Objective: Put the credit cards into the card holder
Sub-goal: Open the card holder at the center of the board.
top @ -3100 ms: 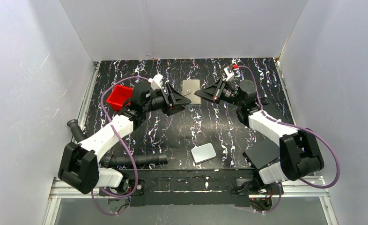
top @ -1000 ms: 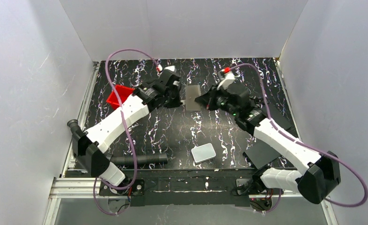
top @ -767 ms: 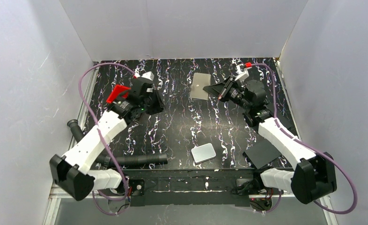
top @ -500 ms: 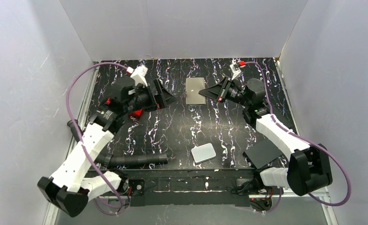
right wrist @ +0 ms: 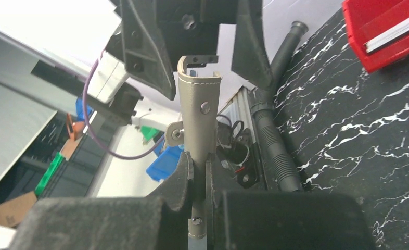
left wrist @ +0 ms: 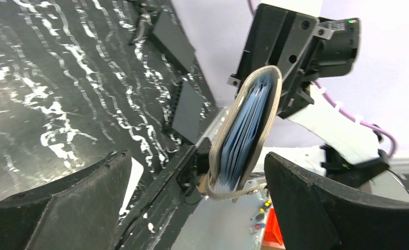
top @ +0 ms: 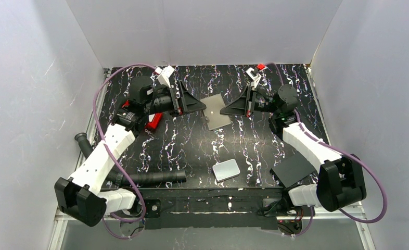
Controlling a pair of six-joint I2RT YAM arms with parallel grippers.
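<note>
Your right jaws are pinched shut on one edge of the card holder (right wrist: 197, 117), carrying it clear above the table (top: 192, 151), edge-on between the two arms. Your left jaws stand wide apart just beside the holder's mouth, with nothing in them. Inside that mouth sit the holder's own thin, pale blue plastic sleeves, with no credit cards to be seen in them. Expect the holder to be light and soft, leather-like, flexing where squeezed, so grip it on an edge away from the mouth. The cards should be thin, stiff and slick. Take one flat-faced by a short end, and keep the mouth from tipping down, or they may slide out once in.
</note>
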